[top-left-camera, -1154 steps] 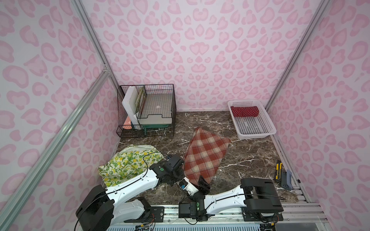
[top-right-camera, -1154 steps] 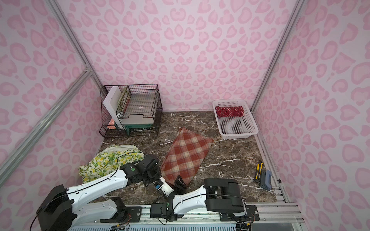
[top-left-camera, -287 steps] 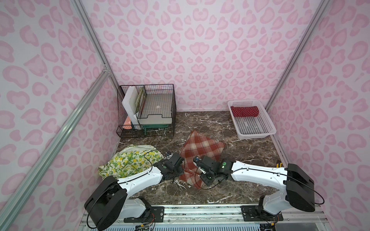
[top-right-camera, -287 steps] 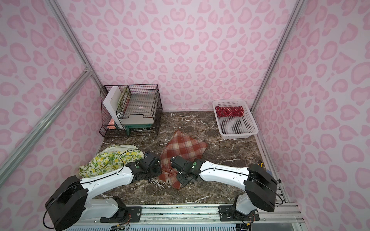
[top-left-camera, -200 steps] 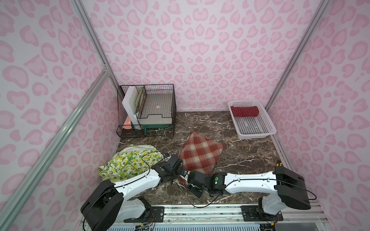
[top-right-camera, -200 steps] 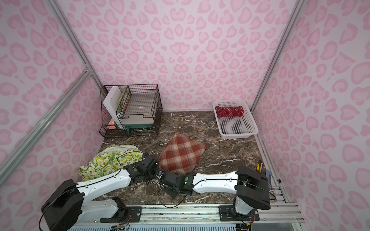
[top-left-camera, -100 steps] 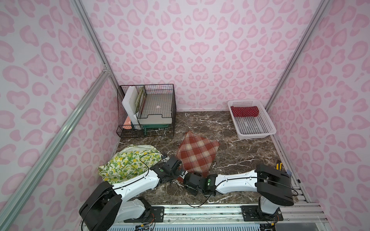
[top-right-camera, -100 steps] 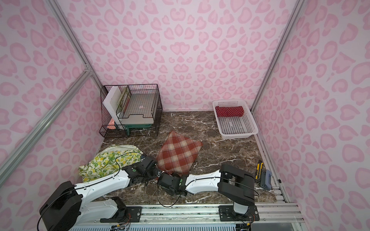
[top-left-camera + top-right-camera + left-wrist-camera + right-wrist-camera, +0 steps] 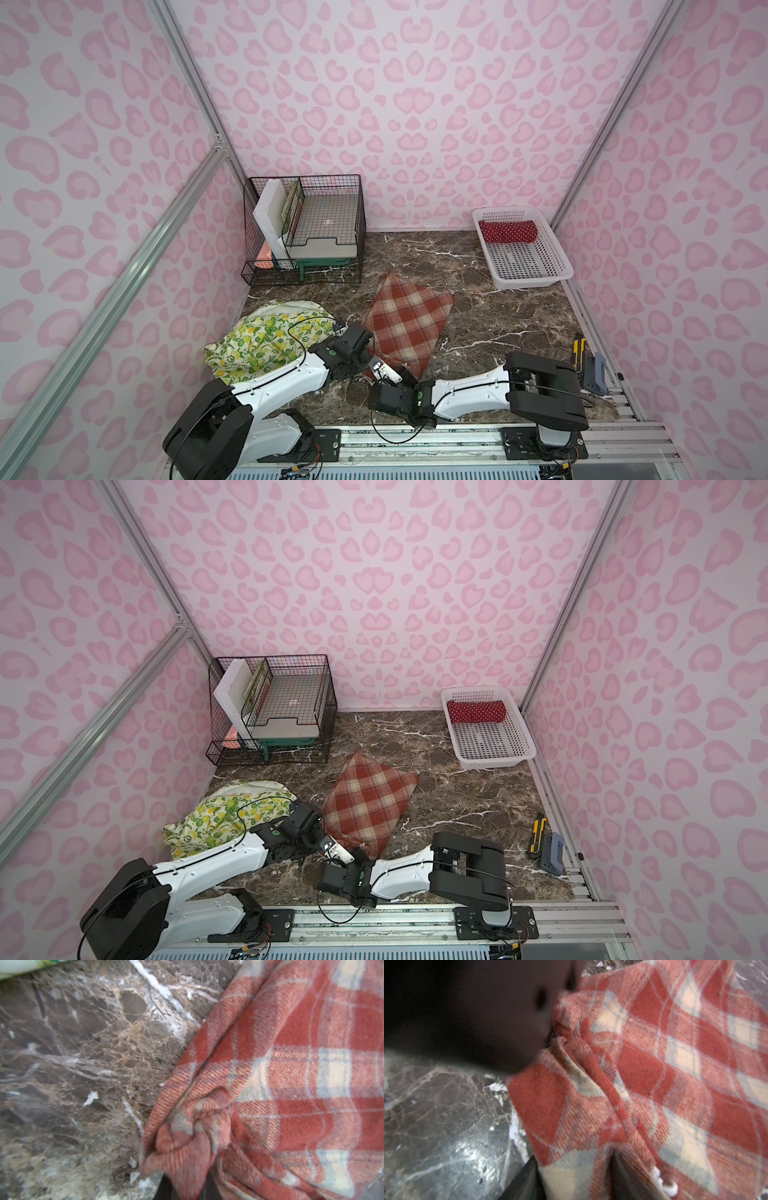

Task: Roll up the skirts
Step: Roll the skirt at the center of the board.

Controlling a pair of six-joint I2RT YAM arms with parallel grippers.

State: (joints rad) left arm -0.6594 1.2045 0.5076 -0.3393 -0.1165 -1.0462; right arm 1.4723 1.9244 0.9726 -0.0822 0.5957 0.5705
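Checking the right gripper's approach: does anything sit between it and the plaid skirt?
Nothing visible does. The right gripper straddles the near edge of the plaid skirt, cloth between its fingers; the left gripper pinches the corner beside it.

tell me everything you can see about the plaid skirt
The plaid skirt is a soft, woolly-looking cloth in rust-red and beige checks with thin bluish lines. It lies in doubled layers as a rough rectangle, set diagonally near the middle of the marble table. Its near edge is bunched and creased. The left gripper is shut on one near corner, and the right gripper has a finger on either side of the other corner, its grip unclear.
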